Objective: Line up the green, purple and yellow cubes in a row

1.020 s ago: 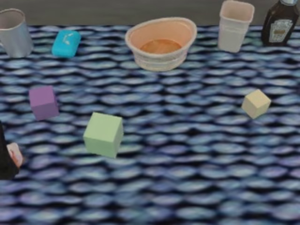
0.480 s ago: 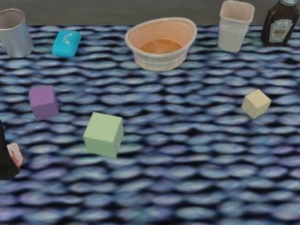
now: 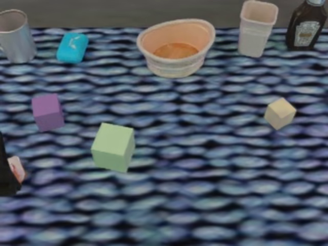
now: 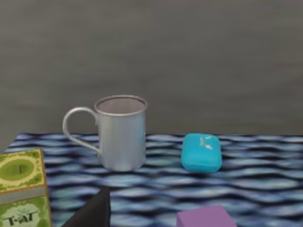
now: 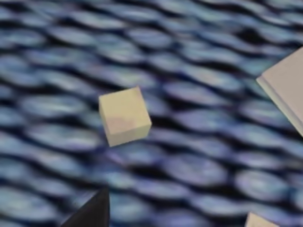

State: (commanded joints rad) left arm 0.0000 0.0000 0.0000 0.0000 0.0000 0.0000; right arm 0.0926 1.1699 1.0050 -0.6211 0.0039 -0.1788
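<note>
Open cloth surrounds the green cube (image 3: 113, 147), purple cube (image 3: 47, 111) and yellow cube (image 3: 280, 113).

Three cubes (image 3: 113, 147), two cups (image 3: 16, 36), one bowl (image 3: 176, 47).

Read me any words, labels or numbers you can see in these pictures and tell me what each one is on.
"T·AT", as far as it reads, in dark letters on the green box, seen only in the left wrist view; its edge is cut off.
The label on the dark bottle at the table's far right corner is too blurred to read.
No text on the cubes, mug, bowl, cup or cyan block.
</note>
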